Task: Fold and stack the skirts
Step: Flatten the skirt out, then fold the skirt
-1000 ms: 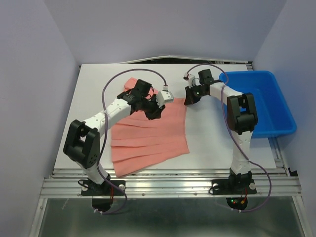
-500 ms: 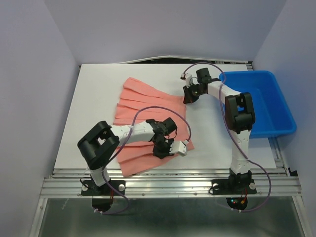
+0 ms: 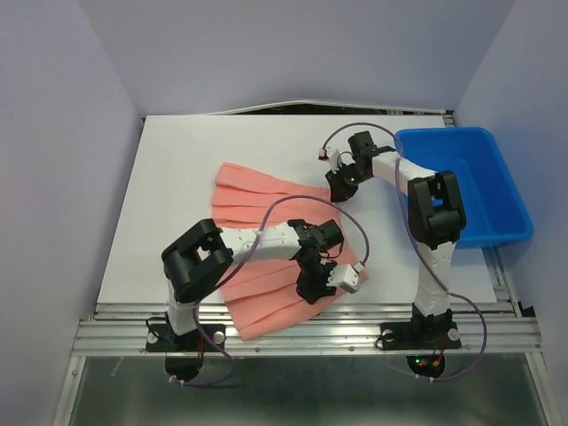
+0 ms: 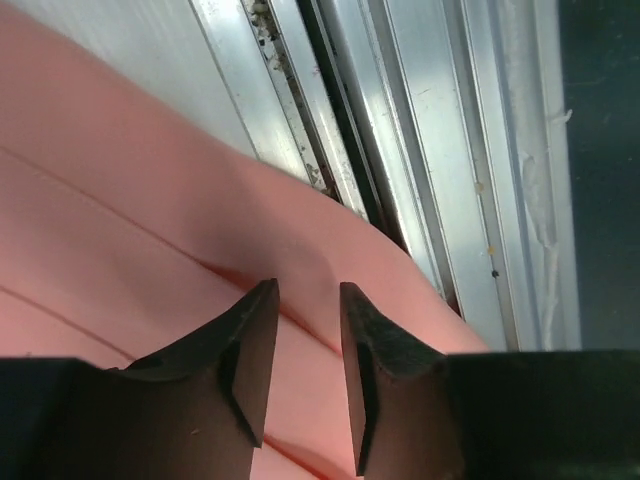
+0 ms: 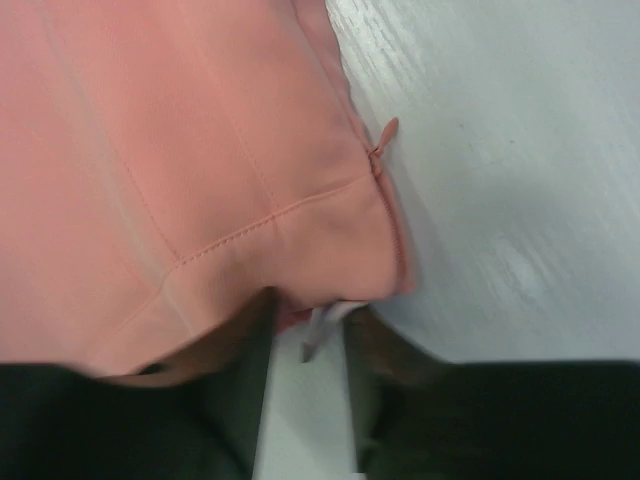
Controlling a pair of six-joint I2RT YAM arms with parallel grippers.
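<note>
Left gripper [image 4: 306,288] hovers, jaws slightly parted, pinching nothing. The salmon-pink skirt [image 3: 262,191] lies spread directly beneath it, its pleats fanning away toward the right gripper [image 5: 310,320], whose tips meet the waistband corner. Whether it's gripping, I can't tell.

The left arm [image 3: 257,240] and the right arm [image 3: 432,266] are built of white tube links and chunky black joints. A thin purple cable [image 3: 302,197] loops along each. What look like small red and green lights [image 3: 417,362] glow under the right base. The left fingers [image 4: 250,350] are dark, tapered wedges.
</note>
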